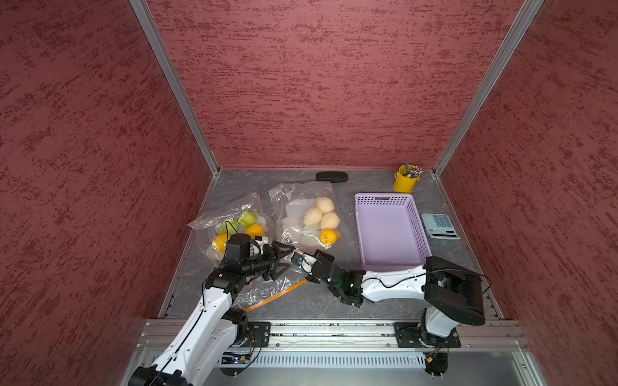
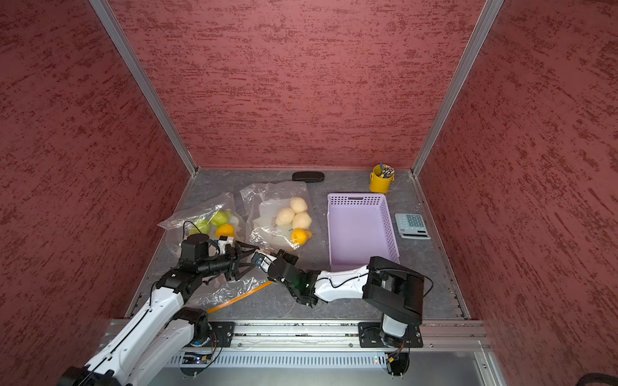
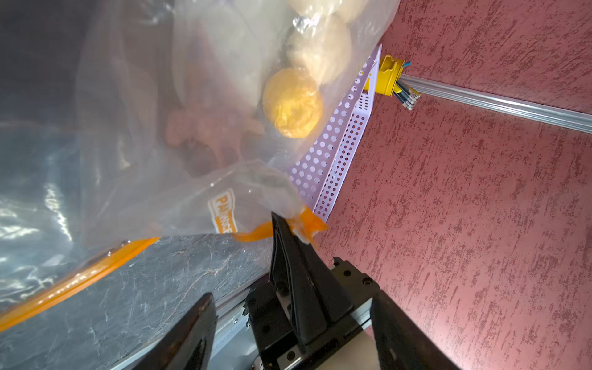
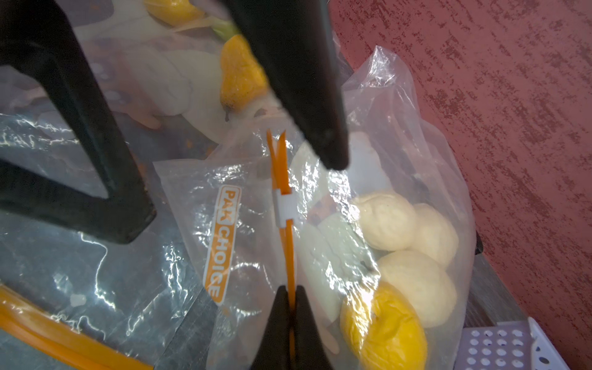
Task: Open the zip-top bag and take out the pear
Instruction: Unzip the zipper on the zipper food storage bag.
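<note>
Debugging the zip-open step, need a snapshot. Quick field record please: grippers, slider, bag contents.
right gripper: shut on orange zip strip
left gripper: fingers open, near the strip's end
slider: white, on the strip between the two grippers
bag: clear, holds yellow fruit and three pale round pieces

Soft, even light — wide-angle bending at top-view edges; glare on bag (image 4: 205, 179), near fingers (image 4: 288, 80) blurred.
</note>
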### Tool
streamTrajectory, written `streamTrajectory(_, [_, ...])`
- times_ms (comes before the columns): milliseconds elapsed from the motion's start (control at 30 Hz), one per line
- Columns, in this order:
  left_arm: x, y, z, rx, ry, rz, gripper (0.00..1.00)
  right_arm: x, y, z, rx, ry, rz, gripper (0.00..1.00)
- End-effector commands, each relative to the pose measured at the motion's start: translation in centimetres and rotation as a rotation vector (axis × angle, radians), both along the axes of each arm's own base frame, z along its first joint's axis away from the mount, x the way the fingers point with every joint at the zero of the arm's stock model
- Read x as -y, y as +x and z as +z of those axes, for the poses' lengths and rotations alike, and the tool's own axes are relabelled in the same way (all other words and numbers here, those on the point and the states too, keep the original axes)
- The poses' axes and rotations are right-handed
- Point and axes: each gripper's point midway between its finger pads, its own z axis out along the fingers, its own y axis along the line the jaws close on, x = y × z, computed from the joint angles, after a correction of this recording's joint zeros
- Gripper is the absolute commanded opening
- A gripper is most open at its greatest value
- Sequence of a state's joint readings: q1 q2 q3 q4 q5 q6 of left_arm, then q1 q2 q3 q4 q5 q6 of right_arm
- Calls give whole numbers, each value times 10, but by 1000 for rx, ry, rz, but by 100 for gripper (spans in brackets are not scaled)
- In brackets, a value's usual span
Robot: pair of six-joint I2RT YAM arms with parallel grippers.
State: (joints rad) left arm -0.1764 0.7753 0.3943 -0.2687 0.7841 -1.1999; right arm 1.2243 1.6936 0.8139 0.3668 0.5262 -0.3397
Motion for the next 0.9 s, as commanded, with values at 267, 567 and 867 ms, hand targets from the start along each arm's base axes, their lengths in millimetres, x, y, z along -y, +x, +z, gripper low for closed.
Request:
streamTrajectory(267, [-8, 32, 9, 84, 82, 36, 51, -2, -10, -15, -19, -22, 12, 0])
streamTrajectory(567, [-5, 32, -4, 68, 95, 2, 22, -2, -13, -19, -19, -34, 8, 0])
streamTrajectory(867, [-4, 25, -2, 92, 111, -43, 0, -4, -13, -15, 0, -30, 8, 0])
